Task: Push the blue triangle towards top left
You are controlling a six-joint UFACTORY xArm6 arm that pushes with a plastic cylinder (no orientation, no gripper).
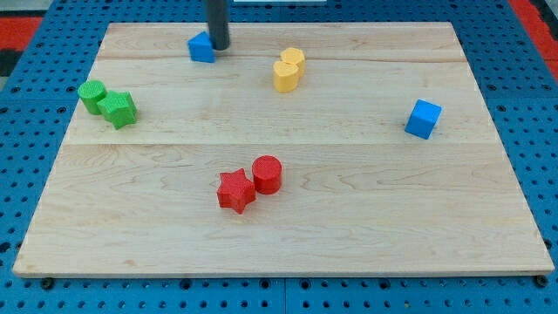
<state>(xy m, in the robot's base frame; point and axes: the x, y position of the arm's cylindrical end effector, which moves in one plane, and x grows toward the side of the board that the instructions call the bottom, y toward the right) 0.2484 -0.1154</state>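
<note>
The blue triangle point(200, 47) lies near the view's top, left of centre, on the wooden board point(349, 218). My tip point(219, 47) stands right against the triangle's right side, touching it or nearly so. The dark rod rises from there out of the view's top.
A blue cube point(423, 119) sits at the view's right. Two yellow blocks point(288, 70) lie together right of my tip. A green cylinder point(91, 94) and a green star point(118, 109) are at the left. A red star point(235, 191) and a red cylinder point(267, 174) sit at bottom centre.
</note>
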